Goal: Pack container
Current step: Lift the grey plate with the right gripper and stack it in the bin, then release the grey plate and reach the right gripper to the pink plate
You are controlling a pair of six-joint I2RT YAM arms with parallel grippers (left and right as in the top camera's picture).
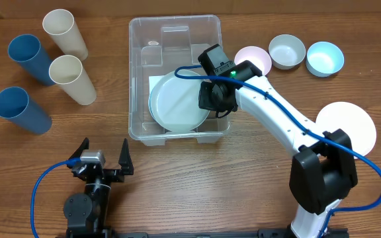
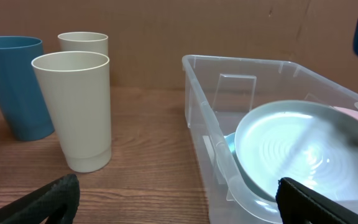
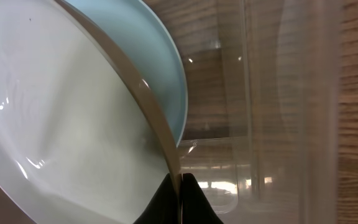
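Black right pincer [image 3: 180, 193] was clamped narrow on the rim of a pale plate [image 3: 73, 112], fingertips meeting over the edge. The overhead view showed the same pincer [image 1: 215, 99] over the right half of the container [image 1: 132, 66], with the plate [image 1: 177, 102] tilted inside and leaning toward the near wall. I could not tell whether a second plate lay under it.

Step, as judged: placing a plate into the bin, release not yet done. The next move likely calls for lowering the plate flat, spreading the jaws, then lifting clear of the clear wall [image 3: 291, 93] just beside the fingers.

Container sat mid-tabletop [image 1: 177, 185], around the right pincer.

Left pincer [image 1: 103, 153] was spread wide and held nothing, near the front edge, close to the bin.

Left of the bin were two cream cups [image 1: 71, 78] and two blue cups [image 1: 30, 58]. To the right were a pink bowl [image 1: 253, 58], a grey bowl [image 1: 287, 49] and a light-blue bowl [image 1: 325, 58]. A white plate [image 1: 346, 125] was partly hidden behind the arm.
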